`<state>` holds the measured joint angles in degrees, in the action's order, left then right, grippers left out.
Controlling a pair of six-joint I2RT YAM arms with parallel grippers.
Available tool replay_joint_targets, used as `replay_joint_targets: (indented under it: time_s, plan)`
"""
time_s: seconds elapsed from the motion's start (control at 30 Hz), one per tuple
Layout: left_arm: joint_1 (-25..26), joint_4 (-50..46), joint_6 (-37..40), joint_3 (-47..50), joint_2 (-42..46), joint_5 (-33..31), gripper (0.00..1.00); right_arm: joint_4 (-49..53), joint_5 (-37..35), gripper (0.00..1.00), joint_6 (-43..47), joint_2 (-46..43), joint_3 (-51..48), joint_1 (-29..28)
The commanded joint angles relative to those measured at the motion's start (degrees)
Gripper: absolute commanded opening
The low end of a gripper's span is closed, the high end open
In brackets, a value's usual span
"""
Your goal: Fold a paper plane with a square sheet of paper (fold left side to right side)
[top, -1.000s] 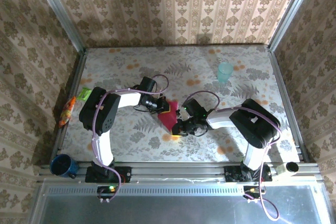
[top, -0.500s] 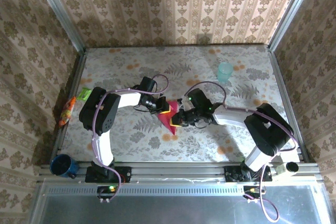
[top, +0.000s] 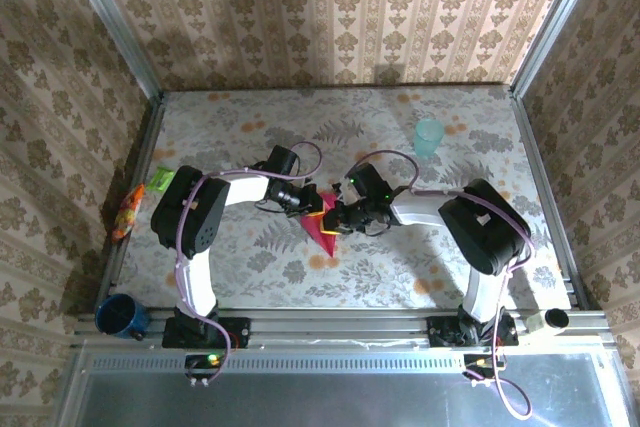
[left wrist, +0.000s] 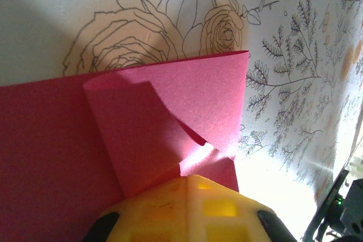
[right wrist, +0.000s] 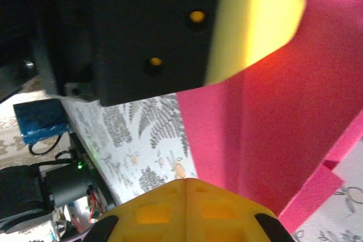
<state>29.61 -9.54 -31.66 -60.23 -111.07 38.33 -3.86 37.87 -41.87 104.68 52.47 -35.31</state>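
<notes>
The sheet of paper, magenta-red and partly folded into a narrow wedge, lies near the middle of the tabletop, a little toward the near edge. Its long axis runs far to near and its pointed end faces the near edge; the left wrist view shows one layer doubled over another with a loose curl at the crease. The left claw comes to it from the left-edge side and the right claw from the right-edge side, both closed, the left against the paper and the right raised a little above it, though whether the left pinches a layer cannot be told. A pale teal cup stands well apart toward the far right corner, and an orange-and-green packet lies at the left edge.
</notes>
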Motion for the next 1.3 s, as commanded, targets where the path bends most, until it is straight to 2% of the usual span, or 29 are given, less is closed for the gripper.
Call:
replay_joint_targets:
  time_s: [0.0,0.47,0.77,1.0,1.27]
  plan:
    - [0.5,-6.3,1.2,1.6,-3.6,-8.0,0.00,4.2,-2.5,0.01,2.4,1.5,0.7,-0.3]
    - [0.0,-3.3,0.8,1.2,-0.8,-6.0,0.00,14.3,-9.8,0.00,6.4,3.2,0.0,-1.1]
    - [-0.7,4.9,-0.1,4.4,8.7,-2.1,0.00,18.8,-16.5,0.00,7.3,3.7,-1.2,-1.8]
    - [3.1,12.9,-5.9,11.6,13.2,0.4,0.00,21.1,-23.0,0.00,8.3,4.0,-1.9,-2.6]
    - [5.8,12.2,-8.0,12.2,10.3,-1.1,0.00,21.8,-24.4,0.00,8.8,4.7,-2.1,-3.3]
